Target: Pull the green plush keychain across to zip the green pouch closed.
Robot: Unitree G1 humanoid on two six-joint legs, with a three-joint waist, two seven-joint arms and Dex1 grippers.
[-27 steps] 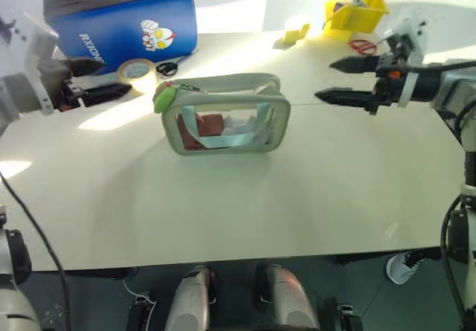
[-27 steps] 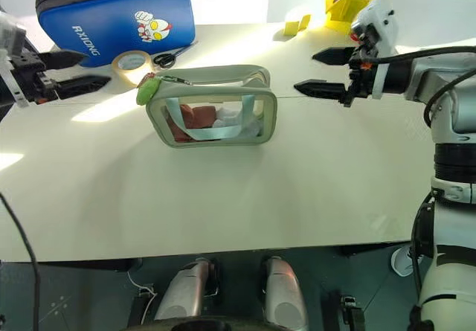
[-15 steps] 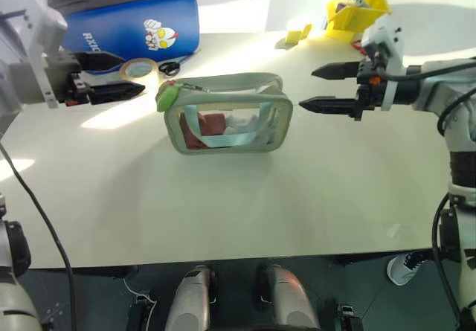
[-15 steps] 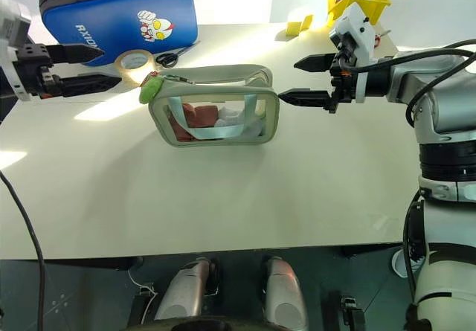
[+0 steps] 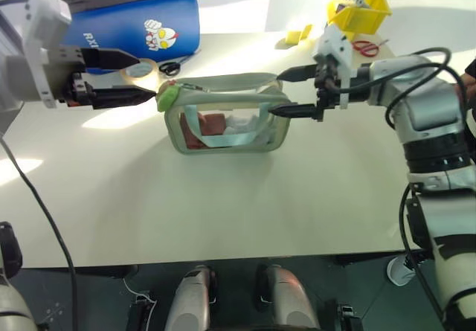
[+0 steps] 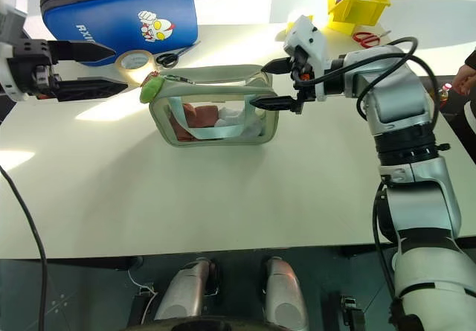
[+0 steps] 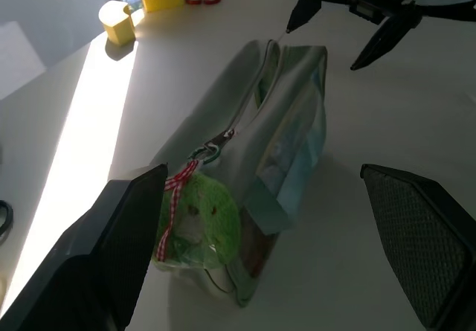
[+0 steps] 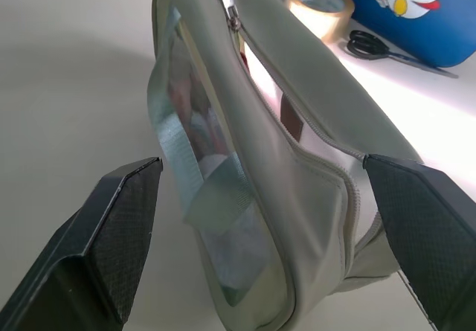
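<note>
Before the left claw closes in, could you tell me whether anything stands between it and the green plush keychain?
Nothing visible does. The left claw is open, just beside the green plush keychain at the near end of the green pouch; the tape roll and scissors lie behind that line.

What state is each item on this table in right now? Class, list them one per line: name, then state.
green pouch: upright on the table, zipper open along the top.
green plush keychain: hanging at the pouch's end nearest the left hand, ungrasped.
left hand: open, just short of the keychain.
right hand: open, fingers either side of the pouch's far end.
blue case: closed.
tape roll: lying flat.
</note>
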